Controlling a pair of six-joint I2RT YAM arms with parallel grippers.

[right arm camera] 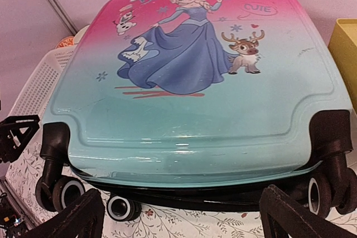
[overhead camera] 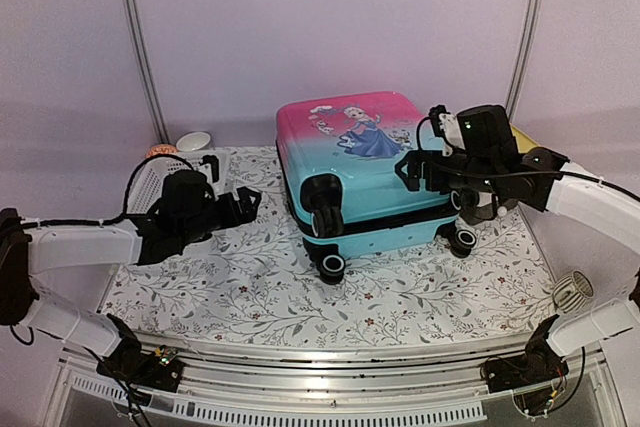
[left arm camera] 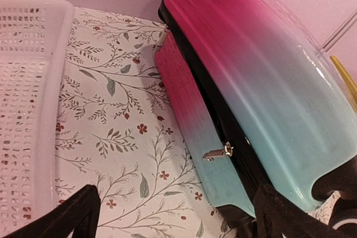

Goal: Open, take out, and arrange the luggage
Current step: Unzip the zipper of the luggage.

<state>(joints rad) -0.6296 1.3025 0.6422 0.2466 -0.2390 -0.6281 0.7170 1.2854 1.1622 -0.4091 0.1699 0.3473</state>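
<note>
Bench (overhead camera: 400, 292): floral cover. Luggage (overhead camera: 365, 172) is lying flat on it, closed, printed shell up, between the two sets of jaws, with its wheels facing the front of the bench. Left jaws are standing wide apart, gripping nothing; right jaws likewise. White basket (overhead camera: 150, 187) is sitting left of the left jaws. Zipper pull (left arm camera: 218, 153) is hanging just ahead of them.

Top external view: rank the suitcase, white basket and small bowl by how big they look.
1. suitcase, clearly largest.
2. white basket, partly covered, so its full extent is unsure.
3. bowl, smallest, though it sits farther back.
</note>
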